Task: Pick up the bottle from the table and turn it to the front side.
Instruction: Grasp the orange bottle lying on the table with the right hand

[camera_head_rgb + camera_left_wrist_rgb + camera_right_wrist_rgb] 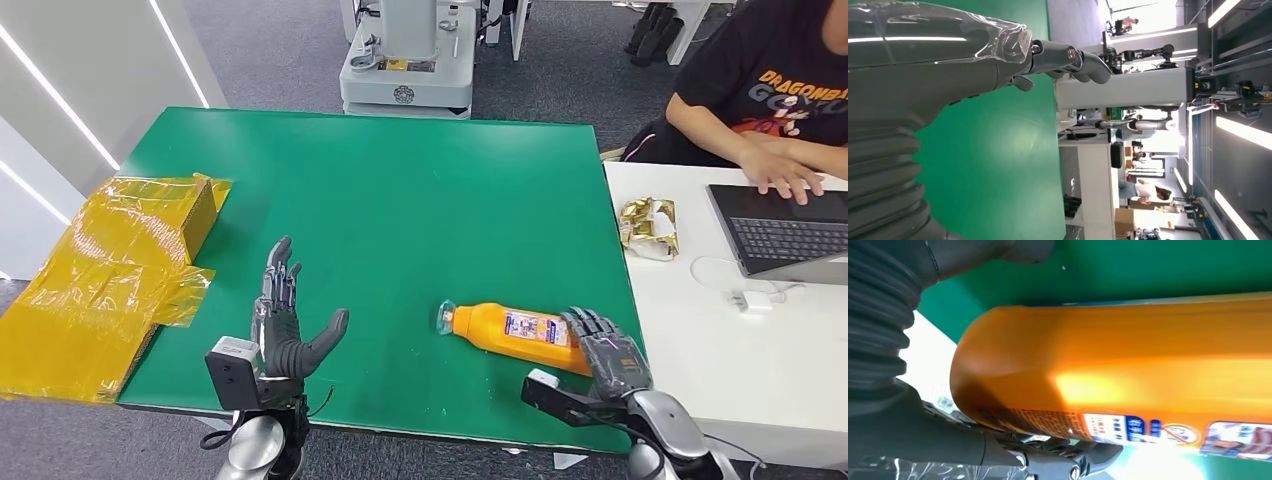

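Observation:
An orange bottle (515,332) with a clear cap and a printed label lies on its side on the green table (400,200), near the front right, cap pointing left. My right hand (608,355) is at its base end, fingers laid over the bottle. Up close in the right wrist view, the bottle (1128,365) lies between the thumb (1013,250) and the fingers (1068,460); the fingers touch it, while green table shows between thumb and bottle. My left hand (287,320) hovers open over the table's front left, fingers (1073,57) spread and holding nothing.
A box wrapped in yellow tape (110,270) sits at the table's left edge. On the right stands a white table (700,340) with a foil packet (648,225) and a laptop (790,230), where a person (780,90) is typing. A grey machine base (405,75) stands beyond the far edge.

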